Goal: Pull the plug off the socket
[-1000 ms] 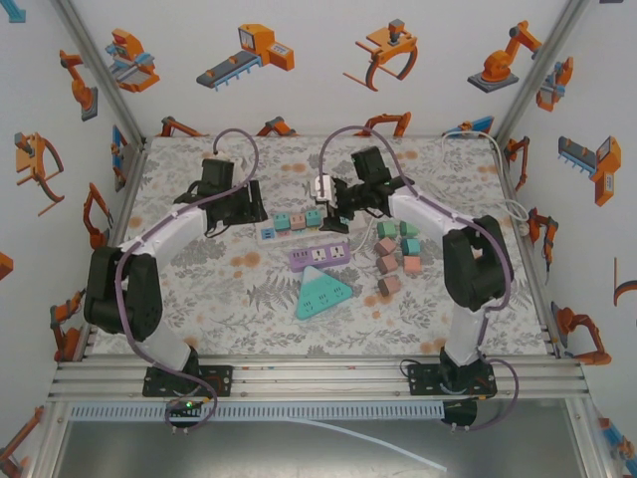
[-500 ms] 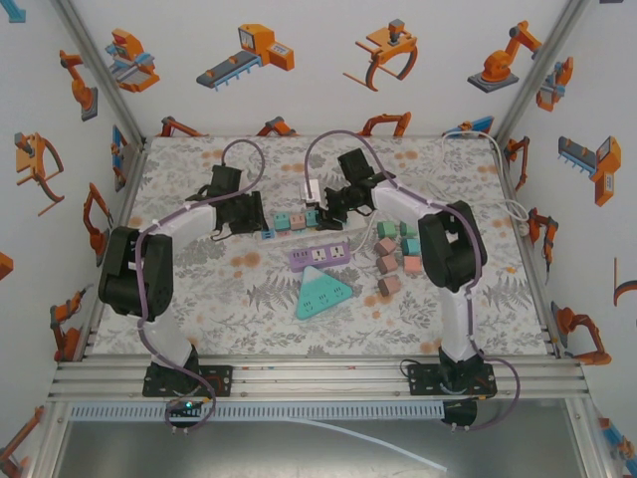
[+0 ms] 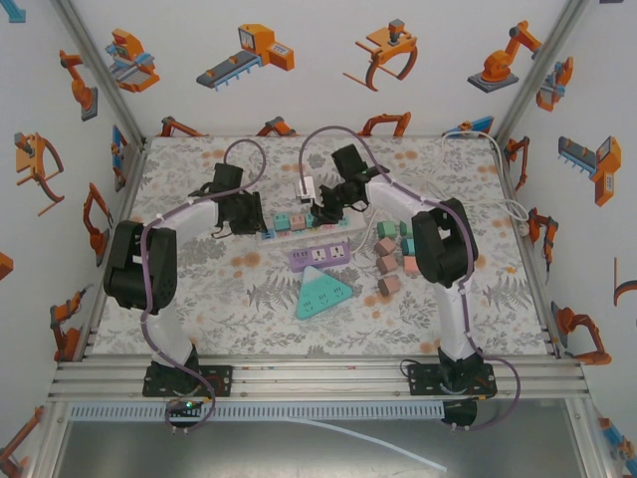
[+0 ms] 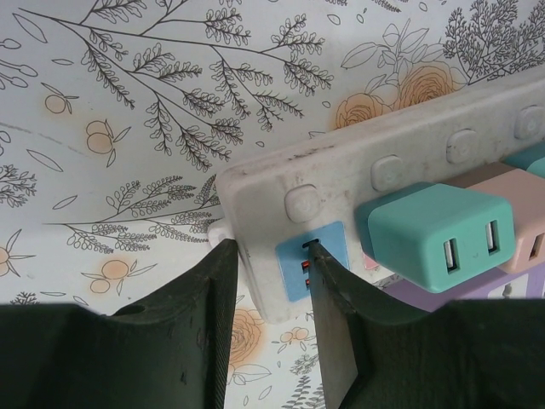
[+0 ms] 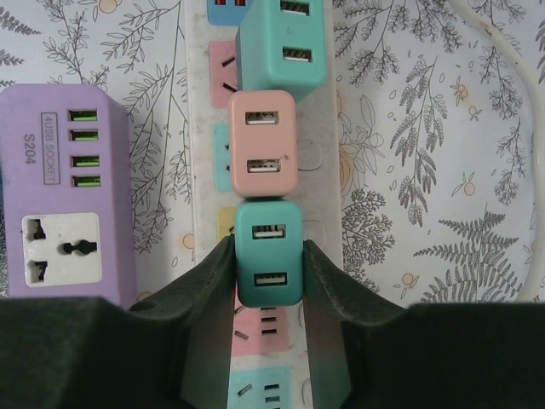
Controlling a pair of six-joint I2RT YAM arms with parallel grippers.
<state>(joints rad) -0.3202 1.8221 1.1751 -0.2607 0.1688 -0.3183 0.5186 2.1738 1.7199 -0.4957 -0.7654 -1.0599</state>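
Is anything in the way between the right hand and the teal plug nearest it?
Nothing visible. The right hand has its fingers against both sides of the small teal plastic plug.

Left arm (image 3: 179, 217) and right arm (image 3: 398, 202) reaching forward and inward, left pincer (image 4: 268, 256) clamped, right pincer (image 5: 268, 256) clamped.

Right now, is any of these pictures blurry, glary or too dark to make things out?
Top external view: bright, even light, soft shadows, sharp throughout. Left wrist view: the white power strip is crisp, but the left gripper fingers are nearly black, with little detail. Right wrist view: the label on the purple socket block is readable, and the teal plug is clear, without glare.
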